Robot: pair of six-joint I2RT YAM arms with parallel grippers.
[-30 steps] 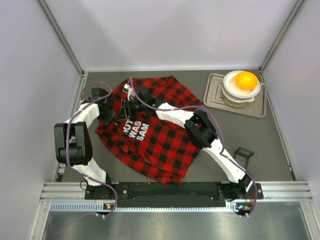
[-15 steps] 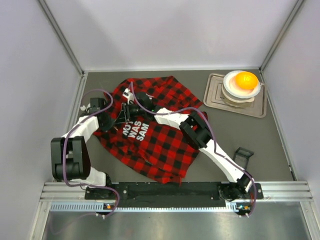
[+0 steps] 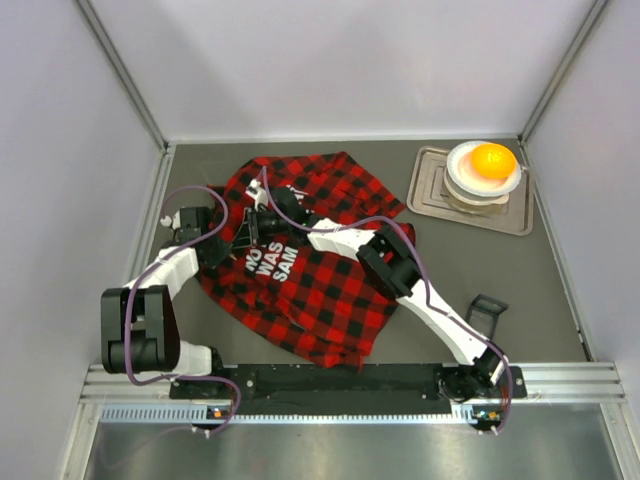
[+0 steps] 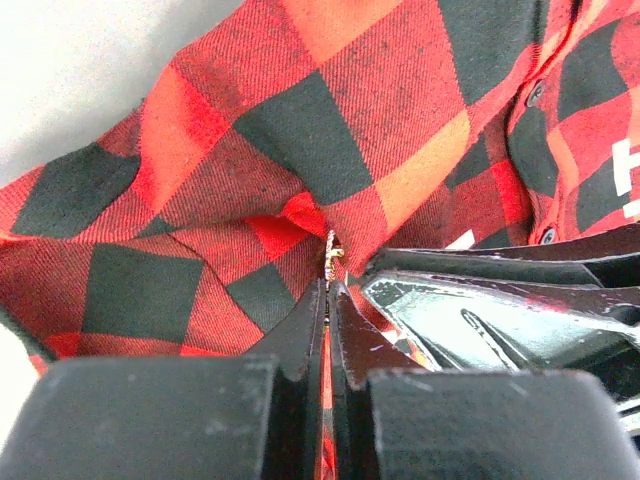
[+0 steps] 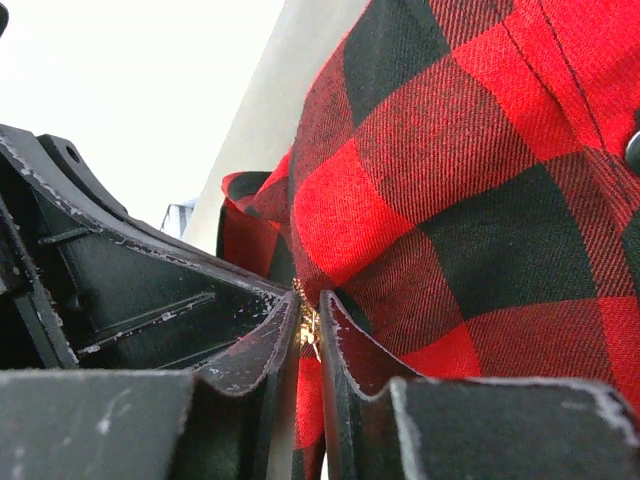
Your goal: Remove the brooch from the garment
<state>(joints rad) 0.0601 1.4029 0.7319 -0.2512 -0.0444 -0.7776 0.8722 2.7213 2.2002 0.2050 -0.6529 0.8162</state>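
The garment point(image 3: 320, 285), a red-and-black plaid shirt with white letters, lies crumpled left of the middle of the table. Both grippers meet at its upper left part. My left gripper point(image 3: 226, 253) is shut on a fold of the garment point(image 4: 300, 120), and the brooch point(image 4: 332, 252) shows as a tiny gold bit just past its fingertips. My right gripper point(image 3: 259, 222) is closing on the brooch point(image 5: 309, 322), which glints pale gold between its fingers against the garment point(image 5: 470, 150). In the top view the brooch is hidden by the grippers.
A grey tray point(image 3: 430, 195) at the back right holds stacked white bowls with an orange ball point(image 3: 492, 160). A small black object point(image 3: 487, 308) lies on the table by the right arm. Enclosure walls stand on the left, right and back.
My left arm has swung nearer and its gripper has shifted slightly towards the near side. The right gripper stays beside it on the same fold. The shirt's left edge has drawn in a little.
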